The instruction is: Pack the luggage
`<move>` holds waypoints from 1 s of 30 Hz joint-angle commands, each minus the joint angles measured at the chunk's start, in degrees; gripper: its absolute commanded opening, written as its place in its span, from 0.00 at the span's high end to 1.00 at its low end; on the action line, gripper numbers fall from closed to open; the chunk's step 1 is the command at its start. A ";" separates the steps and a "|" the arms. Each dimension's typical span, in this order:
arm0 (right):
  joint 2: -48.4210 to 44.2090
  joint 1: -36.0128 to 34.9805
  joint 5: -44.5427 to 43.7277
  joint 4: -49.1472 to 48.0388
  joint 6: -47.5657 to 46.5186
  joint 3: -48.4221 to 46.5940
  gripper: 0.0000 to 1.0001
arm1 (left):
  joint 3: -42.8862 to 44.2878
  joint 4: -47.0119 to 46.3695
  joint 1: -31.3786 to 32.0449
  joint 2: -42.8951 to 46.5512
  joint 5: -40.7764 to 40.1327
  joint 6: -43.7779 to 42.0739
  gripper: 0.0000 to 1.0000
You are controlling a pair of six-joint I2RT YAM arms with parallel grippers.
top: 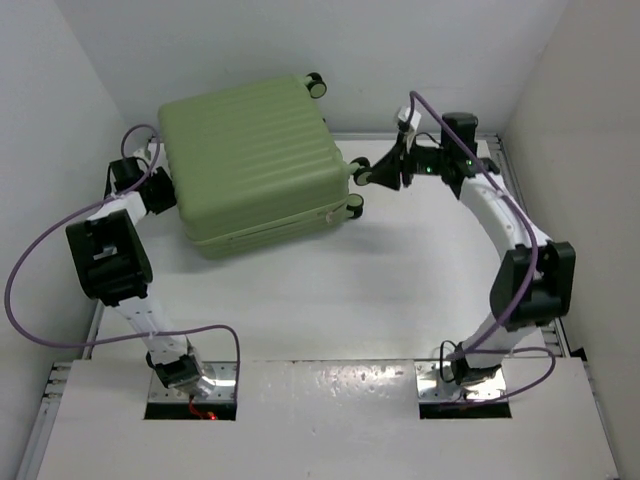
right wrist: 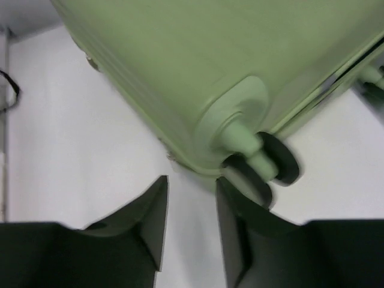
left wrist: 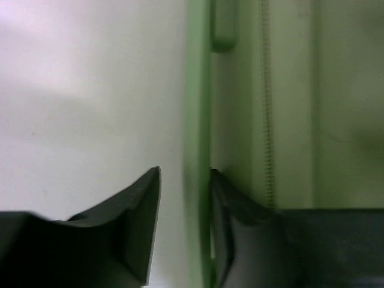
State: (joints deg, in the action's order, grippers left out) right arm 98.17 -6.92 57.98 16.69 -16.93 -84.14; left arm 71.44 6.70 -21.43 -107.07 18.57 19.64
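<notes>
The luggage (top: 250, 165), a light green ribbed hard-shell suitcase, lies shut on the white table (top: 330, 290), turned at an angle. My left gripper (top: 160, 188) is at its left side. In the left wrist view the fingers straddle a thin green edge of the luggage (left wrist: 288, 90): the right finger (left wrist: 231, 216) lies against it, the left finger stands apart, so the left gripper (left wrist: 185, 174) is open. My right gripper (top: 362, 170) is at the wheel end. The right gripper (right wrist: 192, 180) is open over bare table, its right finger beside a black wheel (right wrist: 279, 159) of the luggage (right wrist: 198, 60).
White walls close in the table on the left, back and right. Another wheel (top: 316, 84) sticks out at the suitcase's far corner and one (top: 353, 205) at its near right corner. Purple cables (top: 30, 270) loop beside both arms.
</notes>
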 commanded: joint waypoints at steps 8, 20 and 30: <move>-18.71 -7.23 -25.30 -41.49 25.17 42.55 0.68 | -4.20 -3.27 8.07 1.15 -1.96 4.53 0.84; -5.54 -17.69 -49.16 -68.18 32.40 46.97 0.52 | -7.62 -0.90 10.09 5.11 -1.43 5.06 0.87; -0.44 -24.72 -63.51 -70.92 27.56 46.00 0.43 | -11.06 -0.37 10.09 8.19 -0.81 5.06 0.89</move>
State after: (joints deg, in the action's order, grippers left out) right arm 97.10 -31.70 -0.51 -48.69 11.55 -36.36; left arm 62.41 1.61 -14.31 -100.77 12.58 24.29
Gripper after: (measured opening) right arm 0.570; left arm 0.214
